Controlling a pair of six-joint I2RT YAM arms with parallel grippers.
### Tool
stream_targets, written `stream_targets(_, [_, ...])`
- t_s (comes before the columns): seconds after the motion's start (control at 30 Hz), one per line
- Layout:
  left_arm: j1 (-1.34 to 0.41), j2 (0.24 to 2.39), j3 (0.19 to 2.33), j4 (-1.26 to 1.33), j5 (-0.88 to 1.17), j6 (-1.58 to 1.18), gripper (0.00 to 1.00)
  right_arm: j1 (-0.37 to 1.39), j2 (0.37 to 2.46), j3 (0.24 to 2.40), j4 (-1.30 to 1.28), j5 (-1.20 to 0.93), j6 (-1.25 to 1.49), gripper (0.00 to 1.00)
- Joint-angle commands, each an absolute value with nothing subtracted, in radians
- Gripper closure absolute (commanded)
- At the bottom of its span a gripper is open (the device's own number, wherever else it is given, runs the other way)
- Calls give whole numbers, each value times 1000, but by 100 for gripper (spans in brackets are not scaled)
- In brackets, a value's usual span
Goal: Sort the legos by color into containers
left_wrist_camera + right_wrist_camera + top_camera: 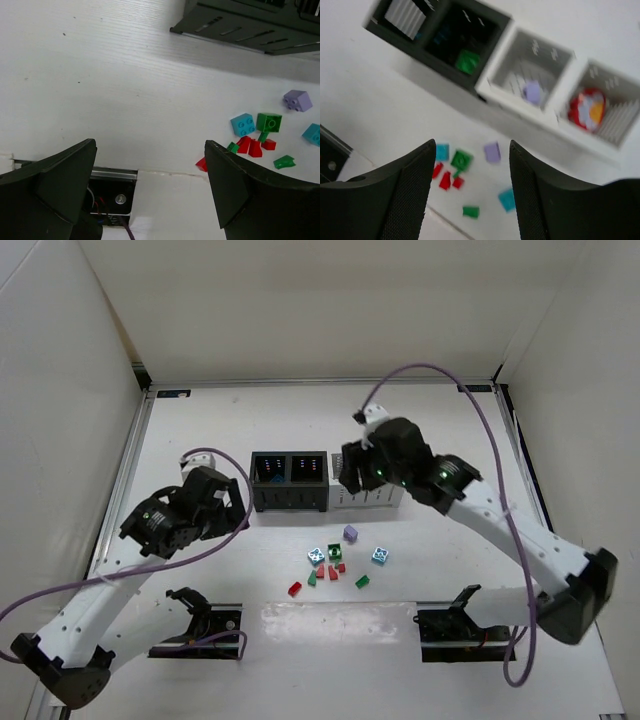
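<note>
- The right tool [472,150] is hovering released, its fingers spread with nothing between them; the containers [485,75] are lying just ahead of it and the loose legos [465,175] are lying below its fingertips, nearer the arm bases.
- The left tool [150,150] is likewise hanging released and empty over bare desk [100,75]; the legos are sitting ahead of it and off to its right, and the black bins [240,30] are standing farther ahead.
- The bins are already holding bricks: green in one black bin [467,55], lilac in one white bin [532,75], red in the other white bin [592,107]; the content of the last black bin is blue.
- Judging from this, the step in hand is fetching another loose brick; the lilac brick [298,100] is looking like the easiest choice, since it is standing apart from the cluster, on the side nearest the bins.
- Doing it well is meaning coming straight down over that brick, fingers closing on two opposite flat sides, and keeping clear of the tight red and green pile [252,146], where pieces are touching.
- The lilac brick is lying on its side and is looking nearly square, so no long axis is showing; it is lying turned slightly askew to the bin fronts, so the wrist is needing a small turn to meet its flat sides.
- The containers are running in one row, long axis crosswise to both tools, slotted walls facing the arms.
</note>
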State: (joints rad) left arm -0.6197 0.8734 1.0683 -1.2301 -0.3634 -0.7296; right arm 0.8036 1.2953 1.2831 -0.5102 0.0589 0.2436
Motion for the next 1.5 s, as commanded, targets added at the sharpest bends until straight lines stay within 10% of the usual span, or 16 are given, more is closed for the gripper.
stream_targets(0.0, [-658, 931, 1043, -1141, -292, -677, 0, 821, 1177, 1169, -672, 284, 411, 36])
stream_targets(0.63, [-991, 1529, 1040, -637, -276, -796, 0, 416, 704, 904, -879, 240, 539, 34])
stream_targets(1.47, [-1009, 1608, 956, -610, -250, -988, 16, 100, 667, 894, -916, -55, 364, 34])
